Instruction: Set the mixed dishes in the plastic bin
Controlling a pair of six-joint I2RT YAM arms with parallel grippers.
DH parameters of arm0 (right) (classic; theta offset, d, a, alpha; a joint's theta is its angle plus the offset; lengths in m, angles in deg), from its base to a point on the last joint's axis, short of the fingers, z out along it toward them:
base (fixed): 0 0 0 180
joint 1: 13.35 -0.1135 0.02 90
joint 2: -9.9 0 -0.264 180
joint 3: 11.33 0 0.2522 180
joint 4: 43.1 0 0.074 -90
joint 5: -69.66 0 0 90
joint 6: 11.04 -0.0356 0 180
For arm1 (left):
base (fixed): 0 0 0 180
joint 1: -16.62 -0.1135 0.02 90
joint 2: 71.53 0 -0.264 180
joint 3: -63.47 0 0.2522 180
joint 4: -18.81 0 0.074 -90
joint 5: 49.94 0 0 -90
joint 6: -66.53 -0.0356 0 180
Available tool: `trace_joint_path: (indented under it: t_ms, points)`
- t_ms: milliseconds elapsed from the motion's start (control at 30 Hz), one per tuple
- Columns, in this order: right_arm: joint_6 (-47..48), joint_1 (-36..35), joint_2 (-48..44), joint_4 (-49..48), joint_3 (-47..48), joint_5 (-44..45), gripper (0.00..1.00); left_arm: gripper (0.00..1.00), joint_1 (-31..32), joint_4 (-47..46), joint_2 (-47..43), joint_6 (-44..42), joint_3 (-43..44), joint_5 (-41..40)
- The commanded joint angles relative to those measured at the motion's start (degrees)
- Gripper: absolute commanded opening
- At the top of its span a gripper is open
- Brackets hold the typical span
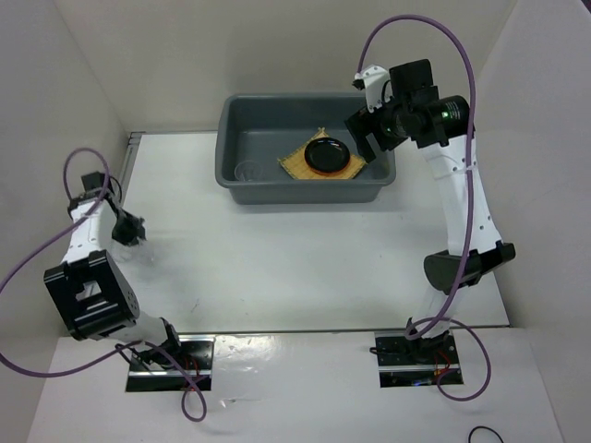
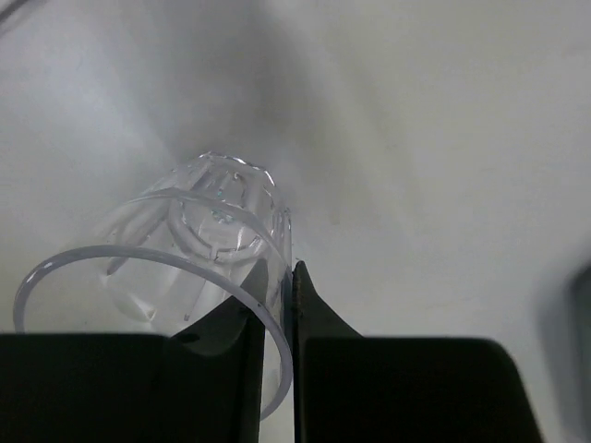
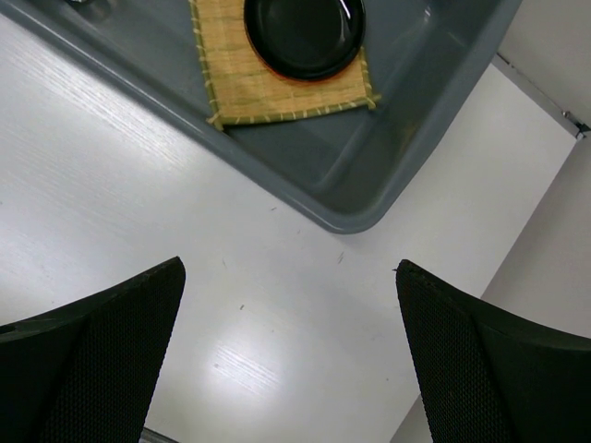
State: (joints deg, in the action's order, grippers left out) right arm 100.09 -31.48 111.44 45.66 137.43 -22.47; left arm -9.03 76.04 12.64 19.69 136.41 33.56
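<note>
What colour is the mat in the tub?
The mat is tan, woven bamboo strips; right wrist view shows it best.

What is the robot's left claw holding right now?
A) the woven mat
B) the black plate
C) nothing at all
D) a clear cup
D: in the left wrist view the left gripper pinches the wall of a clear cup between its fingers, while the black plate and the woven mat lie in the grey bin.
</note>
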Motion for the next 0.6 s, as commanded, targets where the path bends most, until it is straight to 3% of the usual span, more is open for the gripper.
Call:
trace_joint_path:
  t_ms: [0, 133, 200, 233, 267, 300, 333, 467, 567]
  points:
    - [0.50, -0.50, -4.59, -0.65, -2.10, 2.39, 0.99, 0.00, -0.98, -4.52, -2.41, 0.07, 13.74, 6.14]
    - [0.50, -0.50, -6.51, -0.65, -5.79, 4.24, 0.99, 0.00, -0.98, -10.56, 1.17, 7.36, 29.74, 16.76]
    - [1.02, -0.50, -7.48, -0.65, -7.20, 4.94, 0.99, 0.00, -0.98, -17.23, 1.18, 15.79, 30.65, 21.16]
    - [1.02, -0.50, -8.54, -0.65, -8.77, 5.73, 0.99, 0.00, 0.06, -22.06, 0.14, 18.95, 27.08, 22.49]
    - [1.02, -0.50, -9.07, -0.65, -9.48, 6.69, 0.99, 0.00, 1.03, -33.85, -0.74, 22.03, 25.04, 23.80]
    - [1.55, -0.50, -9.60, -0.65, -10.88, 7.22, 0.98, 0.00, 2.00, -38.58, -0.75, 25.89, 24.24, 23.82]
    - [1.55, -0.50, -10.47, -0.65, -11.42, 7.84, 0.98, 0.00, 4.96, -38.37, 2.55, 25.93, 25.80, 23.82]
    - [1.55, -0.50, -11.88, -0.65, -11.43, 9.86, 0.98, 0.00, 15.43, -20.99, 18.90, 6.65, 58.05, 16.72]
    - [2.08, -0.50, -11.89, -0.65, -10.82, 10.39, 0.98, 0.00, 22.82, -10.62, 32.52, 0.11, 74.97, 13.02]
